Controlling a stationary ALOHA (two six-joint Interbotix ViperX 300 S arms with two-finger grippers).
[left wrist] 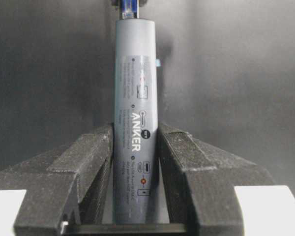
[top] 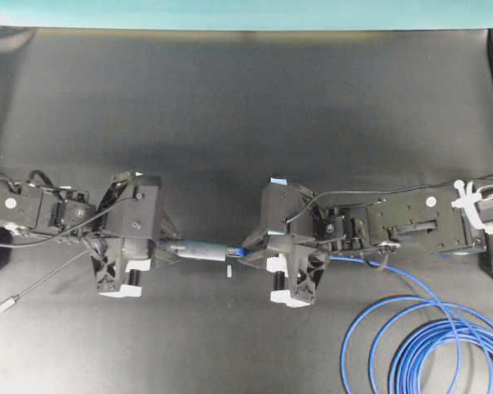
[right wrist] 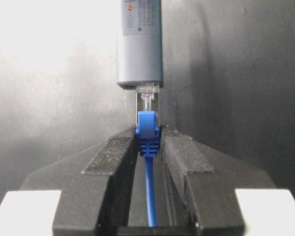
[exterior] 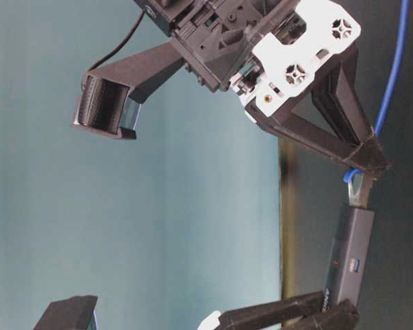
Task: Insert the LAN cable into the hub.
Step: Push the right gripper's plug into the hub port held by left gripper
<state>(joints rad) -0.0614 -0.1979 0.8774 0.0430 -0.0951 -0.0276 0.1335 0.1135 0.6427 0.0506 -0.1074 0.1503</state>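
Overhead view: the two arms meet nose to nose above the middle of the dark tabletop (top: 246, 107). The left gripper (top: 166, 249) has its fingers (left wrist: 91, 162) clamped on the hub (top: 199, 249), a slim grey bar held level and pointing toward the right arm. In the left wrist view the hub stands between the two black fingers, which press against its sides near the lower end (white lettering and small port symbols face the camera).

The right gripper (top: 245, 250) pinches the LAN cable (top: 411, 328) just behind its plug. In the right wrist view the fingers (right wrist: 110, 157) close on the ribbed blue boot, and the clear plug (right wrist: 147, 98) projects beyond them with its tip at the mouth of the hub's end face; how deep it sits cannot be told. The table-level view shows the same joint from the side: the plug meets the upper end of the hub, in line with it, while the left fingers grip the lower end.

From the right gripper the blue cable runs back beside the arm and falls to the tabletop at lower right, where it lies wound in several loops. The hub's thin grey lead (top: 45, 283) trails from the left gripper to the lower left, ending in a small silver plug (top: 6, 304) lying on the tabletop.
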